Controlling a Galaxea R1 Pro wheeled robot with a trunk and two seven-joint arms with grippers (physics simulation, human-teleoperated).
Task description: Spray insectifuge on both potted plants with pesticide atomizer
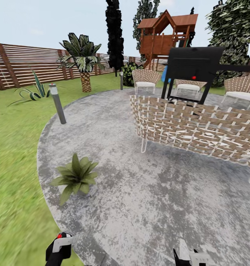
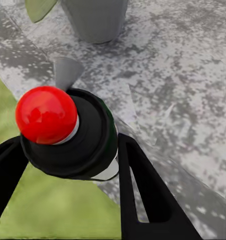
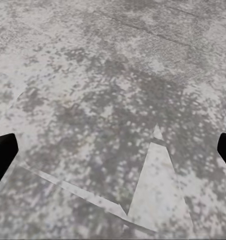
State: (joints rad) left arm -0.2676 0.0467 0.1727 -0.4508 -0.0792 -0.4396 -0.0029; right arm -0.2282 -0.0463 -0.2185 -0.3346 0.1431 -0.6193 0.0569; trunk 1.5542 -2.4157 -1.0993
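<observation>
Holding the pesticide atomizer [image 2: 75, 137] between its two dark fingers, the left gripper [image 1: 60, 246] is clamped on the bottle's body; the red button cap [image 2: 46, 114] and a grey nozzle [image 2: 66, 72] stand proud of the jaws on the side facing the patio. In the head view the same gripper sits low, at the border where the lawn [image 1: 14, 159] meets the round grey patio [image 1: 147, 192].

Ahead of the atomizer, and a little off from the line of its nozzle, stands one potted plant [image 1: 76, 176], a low rosette of pointed green leaves near the patio's edge. The left wrist view shows the foot of a grey pot [image 2: 96, 19] and one leaf [image 2: 38, 7] beyond the nozzle, near but apart from it.

The right gripper [image 1: 187, 256] hangs over bare paving with its fingers spread wide and nothing between them.

Further out from the tool are a woven wicker chair [image 1: 191, 127], a black grill [image 1: 195, 68], a bollard lamp [image 1: 57, 103], a palm tree [image 1: 84, 61] and a slatted fence [image 1: 25, 64].

Judgement: pick-up is done; the step in hand is the approach to the first plant. The next move calls for bringing the nozzle closer and squarely onto the foliage, then pressing the cap. No spray is visible. A second plant is not identified.
</observation>
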